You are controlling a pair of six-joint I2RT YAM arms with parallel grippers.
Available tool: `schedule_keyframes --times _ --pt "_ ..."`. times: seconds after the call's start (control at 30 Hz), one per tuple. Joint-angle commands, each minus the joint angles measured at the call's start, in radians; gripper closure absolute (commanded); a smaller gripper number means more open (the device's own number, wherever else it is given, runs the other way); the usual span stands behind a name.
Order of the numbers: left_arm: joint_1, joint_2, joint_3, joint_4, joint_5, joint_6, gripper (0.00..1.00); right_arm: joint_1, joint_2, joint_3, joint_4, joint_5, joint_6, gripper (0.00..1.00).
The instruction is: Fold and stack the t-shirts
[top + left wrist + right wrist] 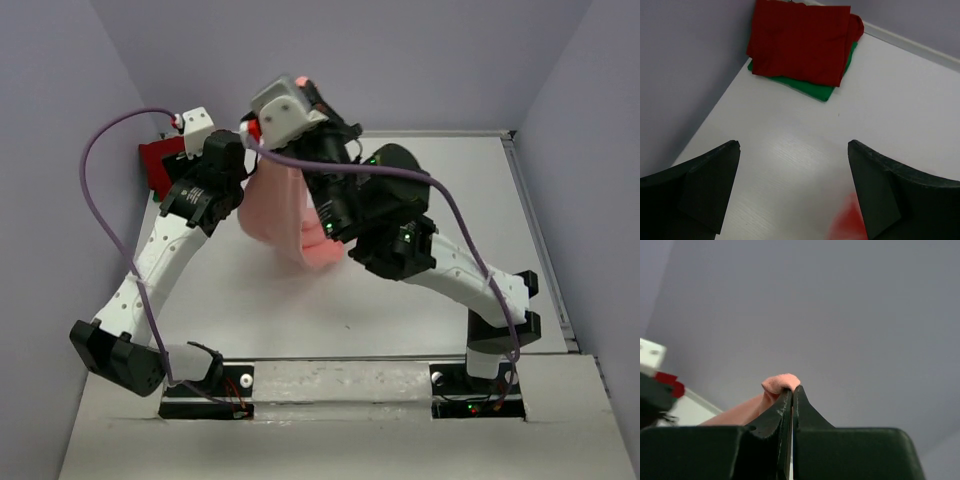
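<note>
The right gripper (792, 392) pinches the pink shirt (285, 215) hanging mid-picture, while the left gripper (793, 146) is wide apart, with the red shirt (800, 42) lying on the green shirt (816, 90) up top.

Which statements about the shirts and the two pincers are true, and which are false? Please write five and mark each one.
1. The dark red soft cloth t-shirt lies folded on top of the green cloth t-shirt. True.
2. This stack sits on the white table, close to the pale wall. True.
3. The right pincer is open and holds nothing. False: it is shut on the salmon-pink cloth t-shirt.
4. The left pincer is open and empty. True.
5. The salmon-pink cloth t-shirt lies folded on the stack. False: it hangs from the raised right pincer.
</note>
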Motion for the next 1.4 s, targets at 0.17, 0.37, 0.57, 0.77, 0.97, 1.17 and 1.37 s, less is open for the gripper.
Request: schedule_keyframes --times 0.17,0.37,0.57,0.77,0.97,1.17,1.37 --pt "0.043 0.067 0.110 -0.032 -0.092 -0.038 0.01 -0.122 -0.123 -0.012 0.265 0.090 -0.216 1.00" --pt "0.197 0.215 0.278 -0.095 -0.044 -0.022 0.01 -0.174 -0.143 -0.027 0.202 0.065 -0.151 1.00" --pt "0.316 0.193 0.433 -0.100 -0.067 0.045 0.01 -0.174 -0.137 -0.017 0.196 0.065 -0.148 1.00" --pt "0.370 0.074 0.375 -0.051 -0.061 0.085 0.01 -0.145 -0.077 0.019 0.121 0.048 -0.091 1.00" --pt "0.376 0.047 0.348 -0.049 -0.063 0.093 0.01 -0.007 -0.009 0.071 0.174 0.050 -0.168 1.00" --pt "0.378 0.028 0.308 -0.024 -0.064 0.101 0.01 0.108 0.012 0.066 0.245 0.044 -0.234 1.00" --pt "0.378 0.033 0.289 -0.020 -0.060 0.102 0.01 0.150 -0.001 0.051 0.282 0.039 -0.266 1.00"
